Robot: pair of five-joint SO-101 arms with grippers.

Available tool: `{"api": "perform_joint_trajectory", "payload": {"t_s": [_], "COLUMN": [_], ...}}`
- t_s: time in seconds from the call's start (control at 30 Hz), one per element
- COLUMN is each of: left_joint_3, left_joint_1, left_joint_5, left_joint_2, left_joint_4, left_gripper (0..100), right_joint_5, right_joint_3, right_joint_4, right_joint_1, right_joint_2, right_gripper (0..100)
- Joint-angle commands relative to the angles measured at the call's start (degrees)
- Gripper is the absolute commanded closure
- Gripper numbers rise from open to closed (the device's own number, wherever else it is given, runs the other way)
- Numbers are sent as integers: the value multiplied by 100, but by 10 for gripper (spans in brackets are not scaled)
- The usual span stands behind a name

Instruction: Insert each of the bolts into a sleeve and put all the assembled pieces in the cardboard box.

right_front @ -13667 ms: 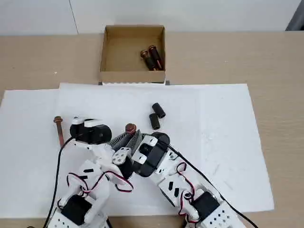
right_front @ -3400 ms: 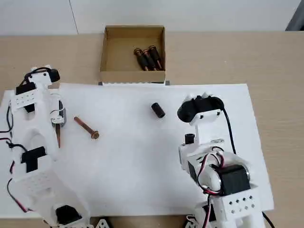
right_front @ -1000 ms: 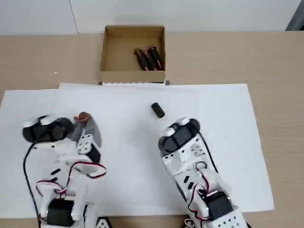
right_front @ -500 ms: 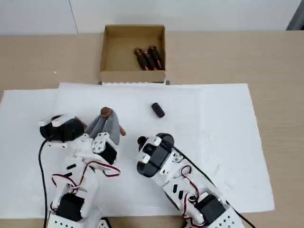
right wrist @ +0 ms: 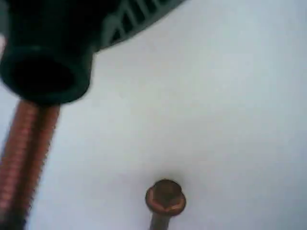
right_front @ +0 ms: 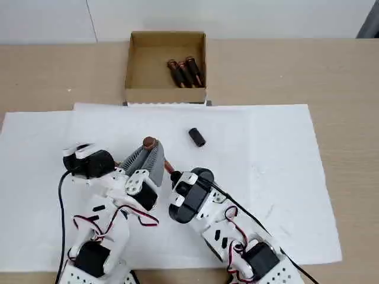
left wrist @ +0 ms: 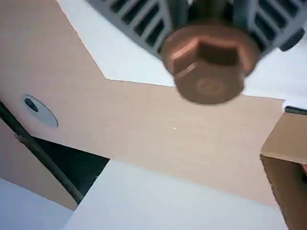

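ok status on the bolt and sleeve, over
Left gripper shut on copper hex-head bolt. Right gripper shut on black cylindrical sleeve. Bolt's thread at sleeve mouth, not in. Nothing between them.

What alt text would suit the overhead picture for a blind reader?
Over a white sheet, the left end effector holds a copper bolt and the right end effector a black sleeve near the bolt's tip. A spare sleeve lies nearby; three finished pieces lie in a cardboard box.
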Motion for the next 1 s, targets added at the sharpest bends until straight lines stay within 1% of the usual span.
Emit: {"api": "perform_joint_trajectory", "payload": {"t_s": [0.0, 0.23, 0.33, 0.53, 0.6, 0.73, 0.87, 0.97], "left_joint_3": [-418, -673, -708, -716, -699, -637, -497, -497], "left_joint_1": [79, 97, 105, 273, 290, 290, 299, 299], "left_joint_5": [44, 26, 26, 35, 35, 35, 53, 308], "left_joint_2": [-70, -70, -62, -62, -62, -62, -62, -62], "left_joint_4": [-158, -149, -132, 325, 316, 325, 316, 316], "left_gripper": [995, 995, 995, 995, 995, 995, 995, 995], "right_joint_5": [62, 62, 62, 70, 97, 378, 387, 396], "right_joint_3": [79, 79, 79, 79, 79, 18, -18, 18], "right_joint_4": [84, 198, 163, 145, 145, 119, -101, -127], "right_joint_1": [-13, 295, 295, 259, 259, 259, 259, 259], "right_joint_2": [-48, -48, -48, -57, -66, -66, -57, -57], "right_gripper": [995, 995, 995, 995, 995, 995, 995, 995]}}
